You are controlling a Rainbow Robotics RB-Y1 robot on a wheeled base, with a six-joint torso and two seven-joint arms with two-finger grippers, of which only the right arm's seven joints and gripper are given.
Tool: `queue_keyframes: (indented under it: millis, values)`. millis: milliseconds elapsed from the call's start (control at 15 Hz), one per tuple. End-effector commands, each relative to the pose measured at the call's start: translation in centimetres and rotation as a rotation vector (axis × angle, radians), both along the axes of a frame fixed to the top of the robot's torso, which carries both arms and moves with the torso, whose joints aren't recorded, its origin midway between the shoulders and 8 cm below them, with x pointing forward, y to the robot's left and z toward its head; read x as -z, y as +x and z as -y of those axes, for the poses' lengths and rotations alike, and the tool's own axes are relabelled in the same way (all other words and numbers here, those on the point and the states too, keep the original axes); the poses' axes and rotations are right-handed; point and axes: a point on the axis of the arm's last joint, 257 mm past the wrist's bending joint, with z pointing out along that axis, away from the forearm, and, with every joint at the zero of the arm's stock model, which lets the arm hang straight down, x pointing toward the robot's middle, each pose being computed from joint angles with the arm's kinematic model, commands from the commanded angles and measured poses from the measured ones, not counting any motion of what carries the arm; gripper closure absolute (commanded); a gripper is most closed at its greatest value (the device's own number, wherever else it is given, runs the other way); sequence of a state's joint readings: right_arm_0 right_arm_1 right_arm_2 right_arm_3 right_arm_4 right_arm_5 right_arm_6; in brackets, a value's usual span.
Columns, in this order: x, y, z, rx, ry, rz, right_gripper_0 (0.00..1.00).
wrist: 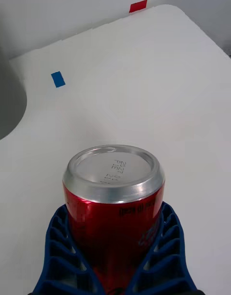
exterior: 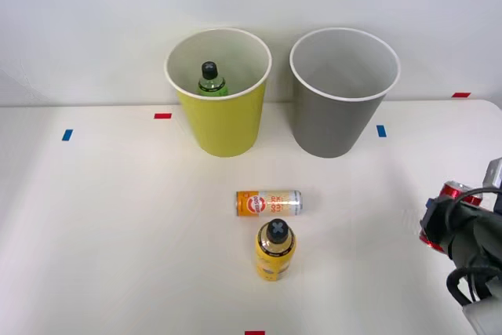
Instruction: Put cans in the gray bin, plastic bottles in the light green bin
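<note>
Right wrist view: the right gripper (wrist: pixel 115 261) has its blue ribbed fingers (wrist: pixel 65 256) pinching a slim red metal can (wrist: pixel 114 206) from both sides. In the front view that can (exterior: pixel 449 194) is held above the table's (exterior: pixel 110 241) right edge. The orange-and-white can (exterior: pixel 269 202) lies on its side just behind the upright yellow black-capped bottle (exterior: pixel 274 250). The green bottle (exterior: pixel 210 80) stands inside the yellow-green bucket (exterior: pixel 223 127), beside the gray bucket (exterior: pixel 333 123).

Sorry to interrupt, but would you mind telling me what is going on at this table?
The right gripper is shut on the red can near the table's right edge. The green bottle already sits in the light green bin. The gray bin looks empty. The orange can and yellow bottle remain on the table.
</note>
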State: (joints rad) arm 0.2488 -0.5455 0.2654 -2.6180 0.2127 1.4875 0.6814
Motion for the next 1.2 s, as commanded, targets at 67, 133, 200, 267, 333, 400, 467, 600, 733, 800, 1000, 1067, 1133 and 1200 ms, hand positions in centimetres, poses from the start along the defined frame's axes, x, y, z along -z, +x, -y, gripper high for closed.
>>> queue_keyframes:
  millis: [67, 133, 200, 267, 333, 400, 467, 600, 733, 800, 1000, 1067, 1133, 1200]
  values:
    - [-0.4, -0.1, 0.4, -0.065, -0.069, 0.08, 1.0]
    - [-0.3, -0.2, 0.0, -0.084, -0.063, 0.092, 1.0]
    - [-0.5, -0.1, -0.4, -0.11, -0.06, 0.115, 1.0]
    - [-0.9, 0.0, -0.6, -0.134, -0.064, 0.141, 1.0]
    - [-1.7, 0.4, -1.1, -0.167, -0.066, 0.182, 1.0]
    - [-3.2, 1.1, -2.4, -0.221, -0.054, 0.252, 1.0]
    - [-4.5, 1.7, -3.4, -0.256, -0.042, 0.308, 1.0]
    - [-8.6, 3.2, -5.3, -0.329, -0.032, 0.451, 1.0]
    - [-11.4, 3.9, -7.2, -0.387, -0.001, 0.544, 1.0]
    - [-12.7, 4.2, -8.1, -0.42, 0.032, 0.582, 1.0]
    - [-16.1, 4.6, -10.2, -0.494, 0.047, 0.679, 1.0]
    - [-17.2, 4.7, -11.0, -0.512, 0.069, 0.713, 1.0]
    - [-18.2, 4.8, -11.6, -0.53, 0.081, 0.738, 1.0]
    - [-20.0, 5.1, -12.0, -0.534, 0.081, 0.785, 1.0]
